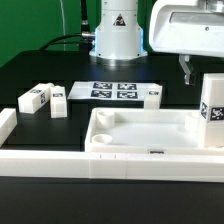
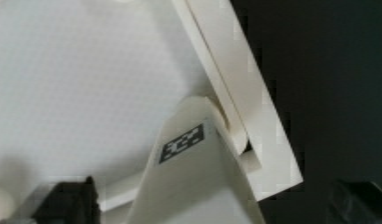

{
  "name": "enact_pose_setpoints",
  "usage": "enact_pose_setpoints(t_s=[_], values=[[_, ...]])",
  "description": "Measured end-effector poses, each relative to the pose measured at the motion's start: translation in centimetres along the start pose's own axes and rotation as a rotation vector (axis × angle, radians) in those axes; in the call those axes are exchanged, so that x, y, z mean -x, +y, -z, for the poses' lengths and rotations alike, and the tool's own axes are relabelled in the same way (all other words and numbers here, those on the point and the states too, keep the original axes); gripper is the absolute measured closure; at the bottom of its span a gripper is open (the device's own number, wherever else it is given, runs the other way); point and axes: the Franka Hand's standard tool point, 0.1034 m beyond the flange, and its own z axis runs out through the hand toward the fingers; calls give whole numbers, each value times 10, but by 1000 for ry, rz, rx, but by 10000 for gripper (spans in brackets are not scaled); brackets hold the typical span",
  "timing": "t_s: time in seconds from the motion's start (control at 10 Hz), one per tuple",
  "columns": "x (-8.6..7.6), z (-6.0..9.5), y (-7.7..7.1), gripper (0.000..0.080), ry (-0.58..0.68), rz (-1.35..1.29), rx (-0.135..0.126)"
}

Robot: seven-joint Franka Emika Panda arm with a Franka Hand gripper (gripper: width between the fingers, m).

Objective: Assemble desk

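The end effector (image 1: 195, 72) hangs released above the leg (image 1: 212, 110), seemingly held upright by a corner socket of the desk top (image 1: 140, 140) at the exterior view's right.

Exterior view: you get bright, even light on a black table (image 1: 100, 202); the white desk top (image 1: 130, 142) glares near blown-out, with soft grey shadows inside its rim. Detail is coarse and soft throughout. Wrist view: you see a close, out-of-focus picture — the tag (image 2: 181, 146) on the leg (image 2: 191, 190) smeared, edges hazy, one side falling to black.
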Motion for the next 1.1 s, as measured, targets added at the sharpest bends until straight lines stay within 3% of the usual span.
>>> enact_pose_setpoints(t_s=[0.4,0.6,0.7,0.8,0.9,1.0,1.1], values=[[-2,2,1,150,1,360,2],[-2,2,1,150,1,409,1],[-2,2,1,251,1,409,1],[-2,2,1,251,1,409,1],[-2,2,1,434,1,409,1],[-2,1,1,511,0,409,1],[-2,1,1,511,0,407,1]])
